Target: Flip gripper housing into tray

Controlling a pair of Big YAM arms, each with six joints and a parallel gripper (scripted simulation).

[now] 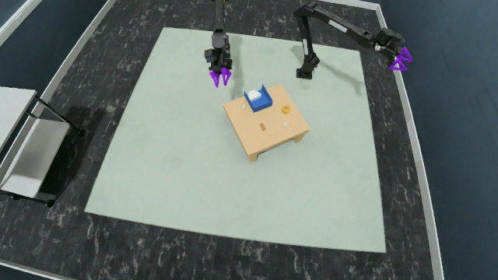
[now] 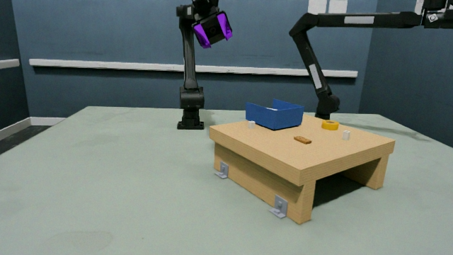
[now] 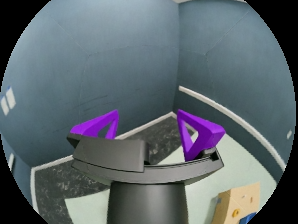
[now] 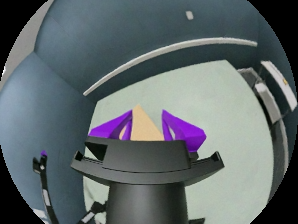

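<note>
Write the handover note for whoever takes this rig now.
Left jaws: wide open, nothing held, well off the bench.
Right jaws: partly open, holding nothing, raised clear of the tray.
White housing: in the blue tray, on the bench.
Done: flip can't be confirmed.
Left: check which way up; if needed, flip, reseat with halves together, release, clear.
</note>
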